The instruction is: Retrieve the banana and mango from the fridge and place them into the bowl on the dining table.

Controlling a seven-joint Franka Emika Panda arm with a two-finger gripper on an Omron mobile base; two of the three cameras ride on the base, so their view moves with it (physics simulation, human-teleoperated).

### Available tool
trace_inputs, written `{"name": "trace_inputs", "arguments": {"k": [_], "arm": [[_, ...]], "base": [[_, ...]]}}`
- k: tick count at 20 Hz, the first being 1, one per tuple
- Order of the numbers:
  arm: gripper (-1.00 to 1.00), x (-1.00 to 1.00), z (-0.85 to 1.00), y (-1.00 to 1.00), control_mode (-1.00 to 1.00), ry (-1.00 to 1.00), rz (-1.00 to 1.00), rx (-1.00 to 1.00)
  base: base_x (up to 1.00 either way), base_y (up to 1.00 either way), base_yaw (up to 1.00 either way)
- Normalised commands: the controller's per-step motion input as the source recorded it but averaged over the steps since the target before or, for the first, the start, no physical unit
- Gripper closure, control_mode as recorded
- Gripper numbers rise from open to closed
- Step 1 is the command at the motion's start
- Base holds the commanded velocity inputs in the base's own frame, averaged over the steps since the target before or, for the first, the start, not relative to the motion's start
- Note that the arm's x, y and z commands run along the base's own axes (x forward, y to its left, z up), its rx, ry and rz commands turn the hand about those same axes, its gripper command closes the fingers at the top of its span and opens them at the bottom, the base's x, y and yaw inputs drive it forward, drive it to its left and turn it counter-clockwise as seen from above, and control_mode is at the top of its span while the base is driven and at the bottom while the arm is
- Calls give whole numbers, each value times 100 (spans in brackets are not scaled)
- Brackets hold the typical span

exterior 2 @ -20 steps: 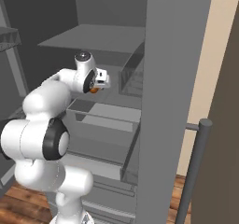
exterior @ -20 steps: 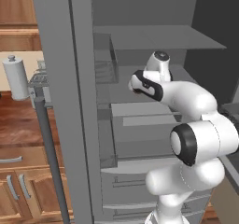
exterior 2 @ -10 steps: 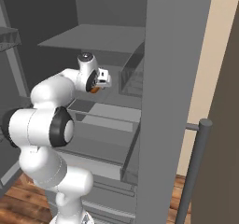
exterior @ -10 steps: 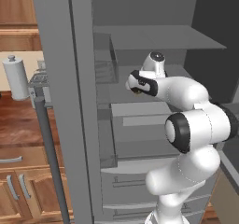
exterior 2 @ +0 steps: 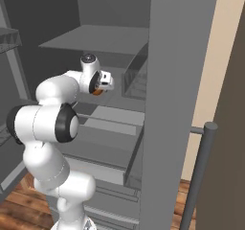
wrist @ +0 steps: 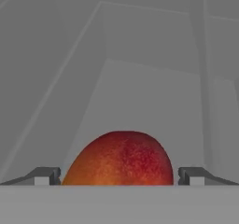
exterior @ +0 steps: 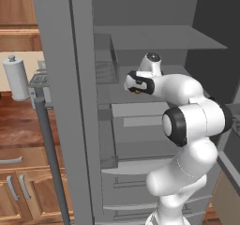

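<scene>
The mango (wrist: pixel 120 158) is held between the gripper (wrist: pixel 119 175) fingers at 3 and 9 o'clock; likely smooth, firm, best gripped mid-body.

At the left, we see a white paper-towel roll on an upright holder (exterior: pixel 15 78) standing on the far edge of a reddish wood countertop (exterior: pixel 18 125), above brown wooden cabinet doors with curved silver handles (exterior: pixel 16 198).
</scene>
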Motion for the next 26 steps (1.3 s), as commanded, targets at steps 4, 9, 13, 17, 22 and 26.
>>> {"name": "trace_inputs", "arguments": {"k": [4, 9, 13, 17, 22, 26], "arm": [[-100, 0, -60, 0, -100, 8, -6, 0], [100, 0, -53, 0, -100, 5, -5, 0], [100, 3, -9, 0, -100, 0, 0, 0], [100, -7, 0, 0, -100, 0, 0, 0], [100, -92, -7, -15, -100, 0, -2, 0], [100, -100, 3, -29, -100, -3, 0, 0]], "base": [[0, 0, 0], [0, 0, 0], [0, 0, 0], [0, 0, 0], [0, 0, 0], [0, 0, 0]]}}
